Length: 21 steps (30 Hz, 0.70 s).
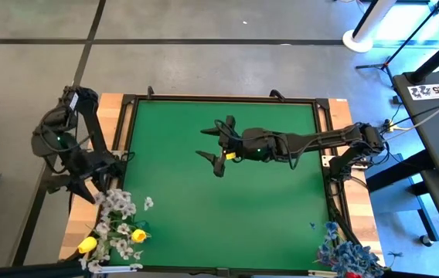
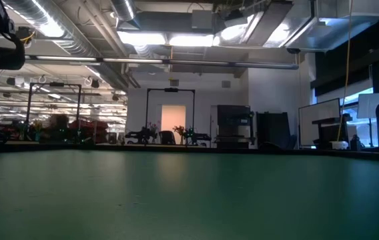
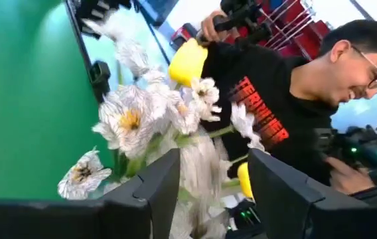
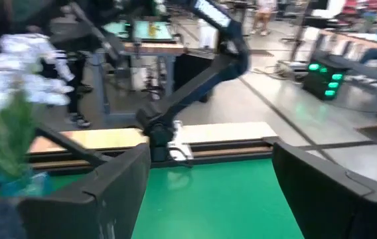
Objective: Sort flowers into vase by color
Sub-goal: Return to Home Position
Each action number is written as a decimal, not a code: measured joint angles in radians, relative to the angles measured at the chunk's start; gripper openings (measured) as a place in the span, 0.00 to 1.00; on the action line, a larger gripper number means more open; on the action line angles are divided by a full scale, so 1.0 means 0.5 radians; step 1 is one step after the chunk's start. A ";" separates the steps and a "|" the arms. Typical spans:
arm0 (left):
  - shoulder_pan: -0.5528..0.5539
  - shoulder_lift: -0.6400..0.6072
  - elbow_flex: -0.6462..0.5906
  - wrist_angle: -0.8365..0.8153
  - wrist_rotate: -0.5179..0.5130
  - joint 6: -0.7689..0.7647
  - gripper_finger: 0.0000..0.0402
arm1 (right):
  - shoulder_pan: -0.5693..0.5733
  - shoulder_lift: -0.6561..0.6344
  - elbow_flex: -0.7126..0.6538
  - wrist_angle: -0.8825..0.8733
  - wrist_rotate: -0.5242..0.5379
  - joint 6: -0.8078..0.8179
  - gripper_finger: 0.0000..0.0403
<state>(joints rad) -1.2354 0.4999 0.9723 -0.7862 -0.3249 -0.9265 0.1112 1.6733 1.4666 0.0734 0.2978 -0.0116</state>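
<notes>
A bunch of white blossoms (image 1: 115,210) and yellow tulips (image 1: 88,245) stands at the table's near left corner; it also shows in the left wrist view (image 3: 135,116). Pale blue sprays (image 1: 348,253) with a bit of red (image 1: 351,274) stand at the near right corner. My left gripper (image 1: 88,189) is open beside the white bunch, its fingers (image 3: 155,182) just short of the stems. My right gripper (image 1: 205,147) is open and empty over the middle of the green mat (image 1: 266,208). What the bunches stand in is hidden from above.
The green mat lies in a dark frame (image 1: 324,139) on a wooden table. A person in a black shirt (image 3: 275,106) sits close behind the white bunch, beyond the table's near edge. Stands and desks (image 1: 436,100) are to the right of the table.
</notes>
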 joint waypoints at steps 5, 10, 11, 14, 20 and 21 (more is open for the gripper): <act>0.000 -0.005 0.014 -0.021 -0.051 0.105 0.43 | 0.015 -0.001 0.000 0.022 0.052 -0.010 0.78; 0.000 -0.090 0.082 -0.053 -0.324 0.353 0.43 | -0.012 -0.021 0.002 0.146 -0.153 -0.075 0.78; 0.000 -0.113 0.097 -0.047 -0.383 0.355 0.43 | -0.013 -0.021 0.002 0.175 -0.156 -0.089 0.78; 0.000 -0.139 0.080 -0.032 -0.455 0.204 0.41 | -0.011 -0.019 0.001 0.303 0.088 -0.048 0.78; 0.000 -0.116 0.037 -0.031 -0.756 0.028 0.33 | 0.112 -0.088 -0.109 0.432 -0.046 -0.228 0.78; 0.000 -0.116 0.036 -0.032 -0.866 0.095 0.31 | 0.125 -0.107 -0.154 0.473 -0.139 -0.235 0.78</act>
<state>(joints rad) -1.2354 0.4420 0.9902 -0.8023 -0.7578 -0.8791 0.1738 1.6198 1.3894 0.3099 0.2284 -0.1290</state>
